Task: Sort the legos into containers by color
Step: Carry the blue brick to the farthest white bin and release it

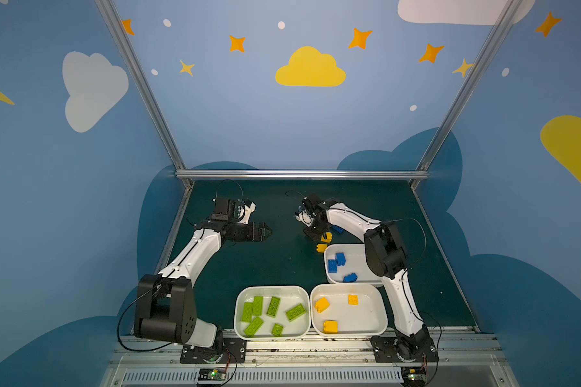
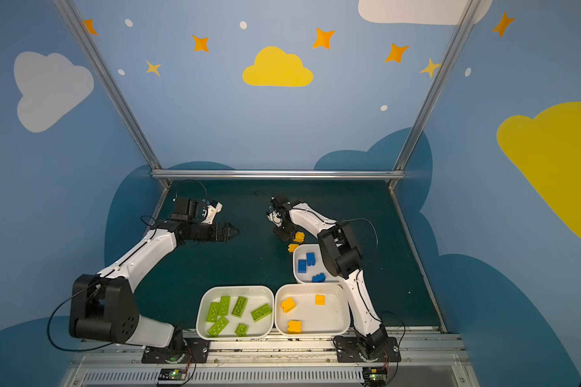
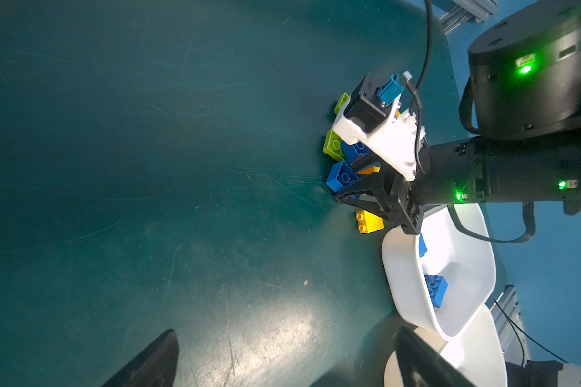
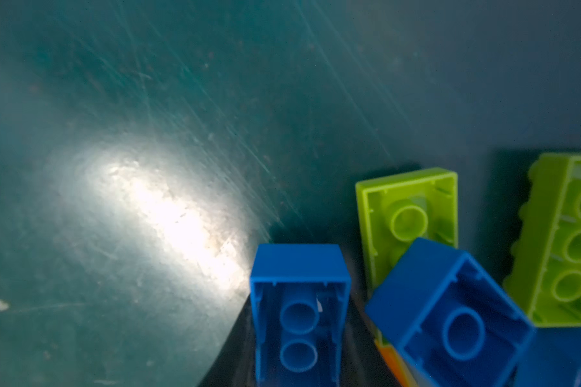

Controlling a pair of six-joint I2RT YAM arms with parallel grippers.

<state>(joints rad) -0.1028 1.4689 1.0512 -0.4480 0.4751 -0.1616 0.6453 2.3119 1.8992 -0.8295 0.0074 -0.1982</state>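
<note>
Mid-pick: clamping blue brick [image 4: 298, 311] in right gripper [image 1: 312, 235], at loose pile [image 3: 344, 167] just beside tray of blues [image 1: 361, 259]. Holding left gripper [image 1: 267, 231] spread, empty, above mat [image 1: 275, 268]. Next, likely: lift clear of pile, carry to that tray, release.

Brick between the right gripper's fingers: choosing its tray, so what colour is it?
Blue brick; the right wrist view shows it best.
</note>
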